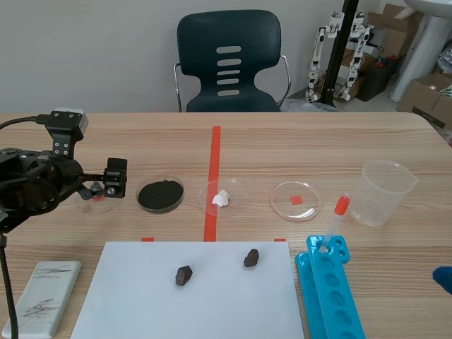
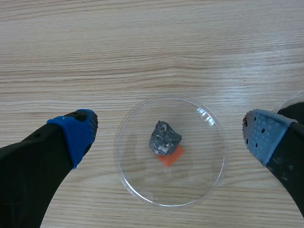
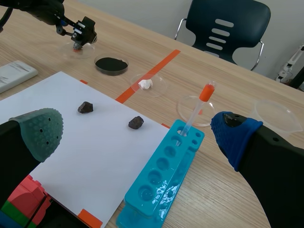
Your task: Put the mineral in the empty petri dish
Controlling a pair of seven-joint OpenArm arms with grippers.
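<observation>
My left gripper hangs open over a clear petri dish at the table's left. A grey mineral lies in that dish on a red mark, apart from both fingers. The scene view shows this gripper left of the black-powder dish. An empty petri dish lies right of the centre tape. Two dark minerals rest on the white sheet. My right gripper is open at the near right, holding nothing.
A dish with a white lump sits on the centre tape. A blue tube rack holds a red-capped pipette, with a plastic beaker behind. A grey flat device lies near left. Coloured blocks lie under my right gripper.
</observation>
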